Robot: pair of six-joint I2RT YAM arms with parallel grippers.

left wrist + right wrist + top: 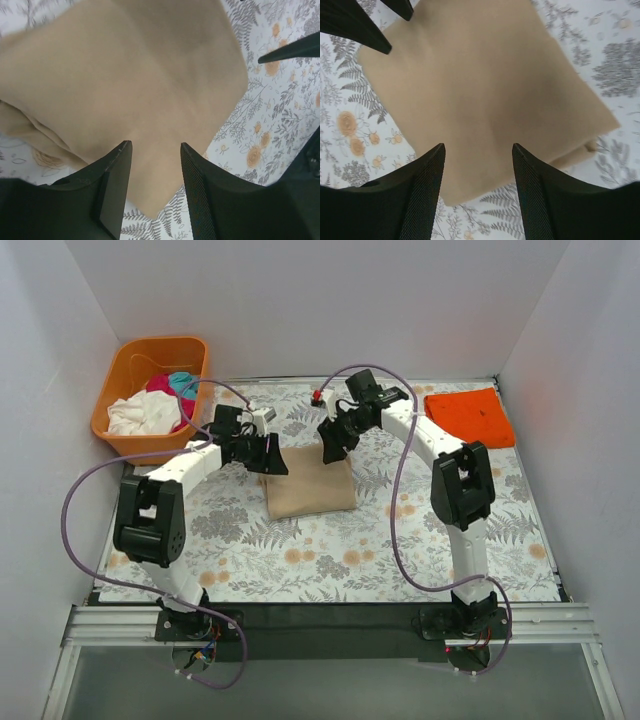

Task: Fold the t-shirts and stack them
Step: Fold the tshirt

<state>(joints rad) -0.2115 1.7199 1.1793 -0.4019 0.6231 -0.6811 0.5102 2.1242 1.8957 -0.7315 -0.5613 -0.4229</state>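
Observation:
The tan-beige t-shirt (310, 483) lies folded into a rectangle in the middle of the table; it also shows in the left wrist view (130, 80) and the right wrist view (485, 85). My left gripper (272, 458) is open and empty above its far left corner (156, 145). My right gripper (330, 448) is open and empty above its far right corner (478, 147). The bright orange t-shirt (470, 415) lies folded at the far right. White (140, 415), magenta (160, 385) and teal (185, 383) shirts are bunched in the basket.
The orange plastic basket (125, 365) stands at the far left corner. White walls enclose the table on three sides. The flower-print tablecloth (330, 550) covers the table. Purple cables loop from both arms.

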